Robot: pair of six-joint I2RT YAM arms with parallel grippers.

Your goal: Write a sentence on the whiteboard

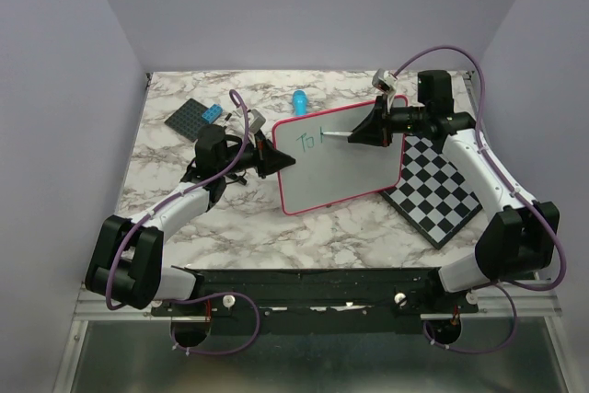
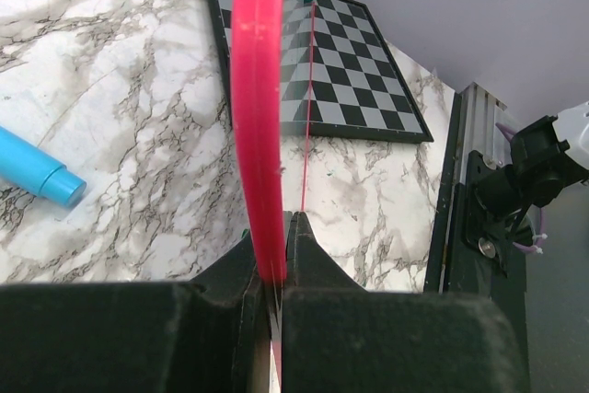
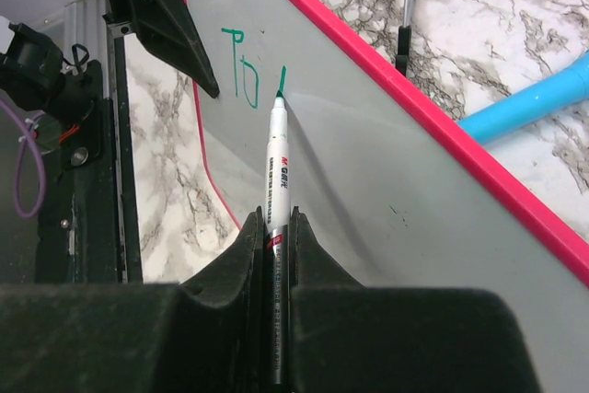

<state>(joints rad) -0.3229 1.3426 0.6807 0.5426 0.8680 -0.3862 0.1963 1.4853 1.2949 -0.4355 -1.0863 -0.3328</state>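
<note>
Top external view: the glossy white rectangular whiteboard with a thin pink-red rim (image 1: 345,167) is propped at a tilt over the middle of the marbled worktop (image 1: 230,218). It sits between the two arms and just beside the black-and-white checkered board (image 1: 442,195). The green handwritten sentence (image 1: 308,142) has barely begun: "To" and the first upright stroke of a third letter, at the board's upper left.

The main risk, as I judge it, is the board shifting under the pen. It is held by one edge only, so pressure from the slim white green-tipped marker (image 3: 279,172) far from that edge could swing or flex it and skew the stroke. Too little pressure would leave gaps in the line. The marker could also slide back through its grip, or the right arm could brush and smear the wet letters (image 3: 241,66) as it moves along.

The left jaws are closed down on the pink-red rim (image 2: 256,135), pinching the board's edge, with no gap to either side in the left wrist view. The right jaws are clamped tight around the marker's barrel. Its tip touches the white surface (image 3: 368,163) at the newest stroke.
</note>
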